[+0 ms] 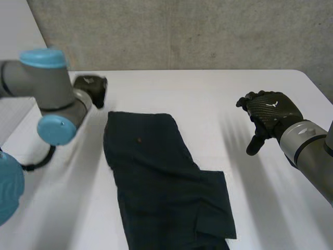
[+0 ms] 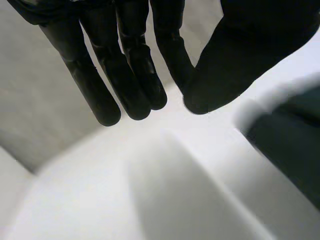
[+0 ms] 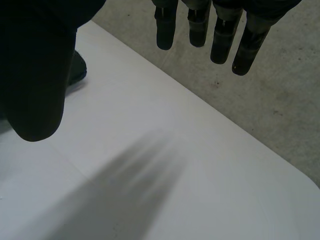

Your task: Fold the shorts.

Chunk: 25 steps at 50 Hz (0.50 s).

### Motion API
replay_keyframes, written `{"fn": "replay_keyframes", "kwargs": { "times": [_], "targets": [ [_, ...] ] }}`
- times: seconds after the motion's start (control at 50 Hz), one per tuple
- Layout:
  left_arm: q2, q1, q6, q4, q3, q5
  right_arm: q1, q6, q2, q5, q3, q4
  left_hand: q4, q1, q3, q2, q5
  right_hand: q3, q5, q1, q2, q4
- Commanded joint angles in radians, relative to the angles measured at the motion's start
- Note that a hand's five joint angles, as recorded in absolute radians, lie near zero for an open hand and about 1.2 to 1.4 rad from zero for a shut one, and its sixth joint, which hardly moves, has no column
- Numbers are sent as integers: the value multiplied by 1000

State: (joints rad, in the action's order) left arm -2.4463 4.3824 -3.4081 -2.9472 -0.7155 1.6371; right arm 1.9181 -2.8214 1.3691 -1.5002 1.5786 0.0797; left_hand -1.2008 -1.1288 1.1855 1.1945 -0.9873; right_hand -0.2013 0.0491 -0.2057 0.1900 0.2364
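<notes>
Starting at the near edge of the bench [image 1: 218,88]: dark navy shorts [image 1: 156,172], flat, reaching right down to that edge, with a lapped flap poking out toward the right edge. Long axis near to far, leaning a touch toward the far-left corner. Smooth up the middle, a few soft creases, far end cut square.

Out toward the right edge, well apart from the cloth: right hand [image 1: 270,112], hovering, fingers loose and clear of the thumb, holding nothing.

Farther still, just beyond the far-left corner of the shorts: left hand [image 1: 92,89], fingers straight and side by side, thumb tip against the index finger, empty. Clearly the nearer of the two, so likely first onto that far end, with the cloth lying nearward and rightward of it.
</notes>
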Motion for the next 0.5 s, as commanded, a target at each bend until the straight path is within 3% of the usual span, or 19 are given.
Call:
{"fn": "replay_keyframes", "kwargs": {
  "times": [0.02, 0.14, 0.22, 0.36, 0.5],
  "targets": [
    [39, -4, -5, -38, 31, 13, 1, 0, 1, 0, 3, 0, -195, -267, 211, 202, -234, 27, -49, 31, -15, -62],
    [47, -52, -7, -29, -99, -10, -1, 0, -1, 0, 4, 0, -195, -267, 211, 202, -234, 27, -49, 31, -15, -62],
    [52, -57, -17, -32, -176, -6, -1, 0, -1, 2, 6, 0, 793, 721, -778, -787, 754, 27, -49, 31, -15, -62],
    [32, -44, -20, -24, -168, -17, 1, 8, -4, 0, 8, -1, 802, 730, -787, -796, 763, 27, -49, 31, -15, -62],
    [-20, -37, -40, -12, -153, -118, 1, 14, -5, 0, 9, -1, 755, 683, -740, -749, 716, 27, -49, 31, -15, -62]
  ]
}}
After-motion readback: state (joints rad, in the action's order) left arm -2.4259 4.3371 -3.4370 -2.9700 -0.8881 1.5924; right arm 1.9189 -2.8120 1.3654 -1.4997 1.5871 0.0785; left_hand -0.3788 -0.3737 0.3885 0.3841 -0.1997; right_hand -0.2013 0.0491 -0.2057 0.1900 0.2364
